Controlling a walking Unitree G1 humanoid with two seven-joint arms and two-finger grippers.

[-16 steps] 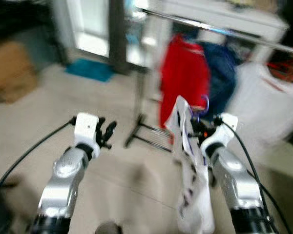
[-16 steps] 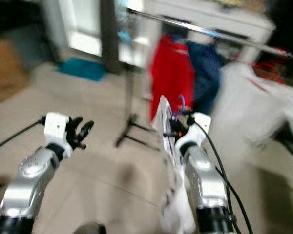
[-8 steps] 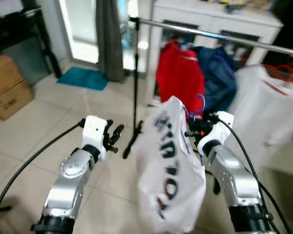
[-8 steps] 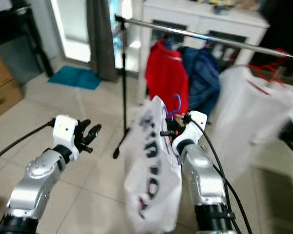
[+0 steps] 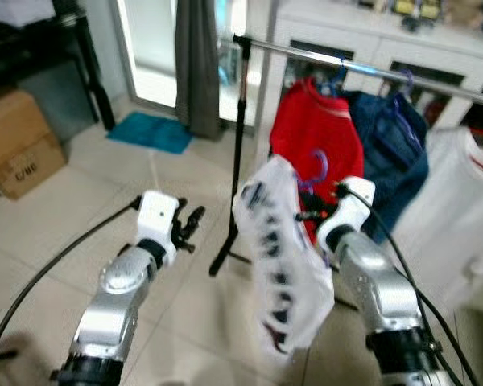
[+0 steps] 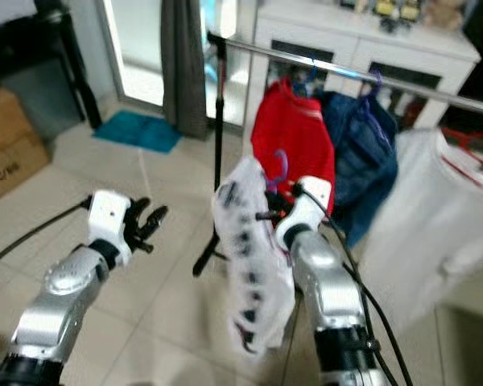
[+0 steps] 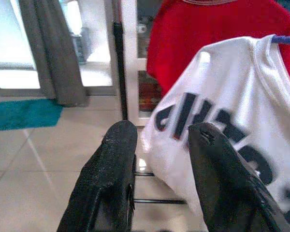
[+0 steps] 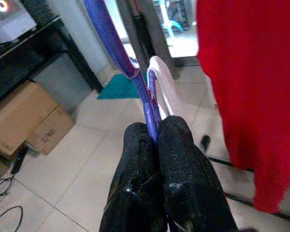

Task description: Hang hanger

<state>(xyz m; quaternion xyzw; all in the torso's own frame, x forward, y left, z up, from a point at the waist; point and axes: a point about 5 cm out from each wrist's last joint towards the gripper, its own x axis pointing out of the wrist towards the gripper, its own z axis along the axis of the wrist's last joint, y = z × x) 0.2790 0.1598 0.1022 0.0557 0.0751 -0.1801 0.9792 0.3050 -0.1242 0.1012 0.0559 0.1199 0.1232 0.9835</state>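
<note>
Pale tiles cover the floor, with a teal mat by the bright doorway and grey curtain, and cardboard boxes further left. Across the room runs a steel rail on a black stand, carrying a red shirt, a navy top and a white garment. Just before the rail, the right gripper pinches a purple hanger bearing a white printed shirt. Left of the stand, the left gripper hangs with fingers parted, holding nothing.
</note>
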